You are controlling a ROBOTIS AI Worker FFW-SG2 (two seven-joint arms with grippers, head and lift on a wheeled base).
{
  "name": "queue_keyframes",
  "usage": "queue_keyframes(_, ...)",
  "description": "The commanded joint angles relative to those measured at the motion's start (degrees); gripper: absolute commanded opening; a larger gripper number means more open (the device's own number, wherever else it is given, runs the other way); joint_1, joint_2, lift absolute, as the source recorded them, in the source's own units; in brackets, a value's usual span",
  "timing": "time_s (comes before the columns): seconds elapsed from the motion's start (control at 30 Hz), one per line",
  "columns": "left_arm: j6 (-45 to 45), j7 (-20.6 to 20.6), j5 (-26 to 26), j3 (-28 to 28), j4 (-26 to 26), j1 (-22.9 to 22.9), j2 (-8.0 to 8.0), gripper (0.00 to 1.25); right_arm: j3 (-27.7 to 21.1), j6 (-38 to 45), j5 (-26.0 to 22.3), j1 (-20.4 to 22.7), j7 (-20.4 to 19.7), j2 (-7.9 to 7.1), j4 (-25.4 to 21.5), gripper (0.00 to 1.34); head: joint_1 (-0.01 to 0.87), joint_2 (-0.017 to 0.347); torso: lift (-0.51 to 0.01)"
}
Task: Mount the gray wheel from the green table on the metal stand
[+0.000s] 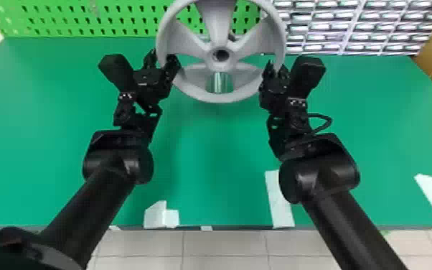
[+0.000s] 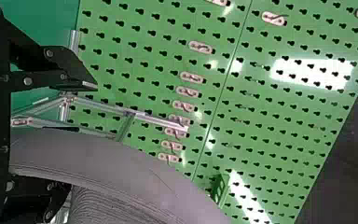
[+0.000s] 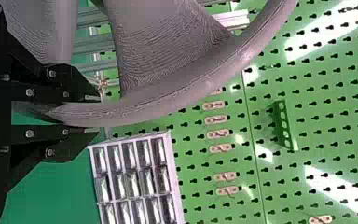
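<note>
The wheel (image 1: 219,21) is up over the desk (image 1: 208,150), by the stand (image 2: 158,122); nobody can tell if it is on. The right fingers (image 3: 56,81) pinch one side, likely to stop wobbles. The left fingers (image 2: 58,80) are spread around the other, maybe to guide it.
</note>
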Motion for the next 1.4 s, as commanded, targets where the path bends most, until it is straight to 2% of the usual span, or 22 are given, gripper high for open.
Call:
queue_keyframes(0.0, -0.06, 0.0, 0.02, 0.06, 0.58, -0.22, -0.08, 0.45, -0.29, -0.01, 0.1, -0.32, 0.0, 0.06, 0.5, 0.18, 0.867, 0.052, -0.1)
queue_keyframes(0.77, -2.26, -0.44, 0.64, -1.0, 5.07, -1.63, -0.61, 0.45, -1.08, -0.18, 0.98, -1.37, 0.0, -0.02, 3.14, 0.18, 0.867, 0.052, -0.1)
queue_keyframes(1.37, -2.35, -0.62, 0.28, -0.82, 5.95, -2.07, -0.7, 0.45, -2.05, -0.18, 1.68, -1.72, 0.0, -0.29, 3.4, 0.18, 0.867, 0.052, -0.1)
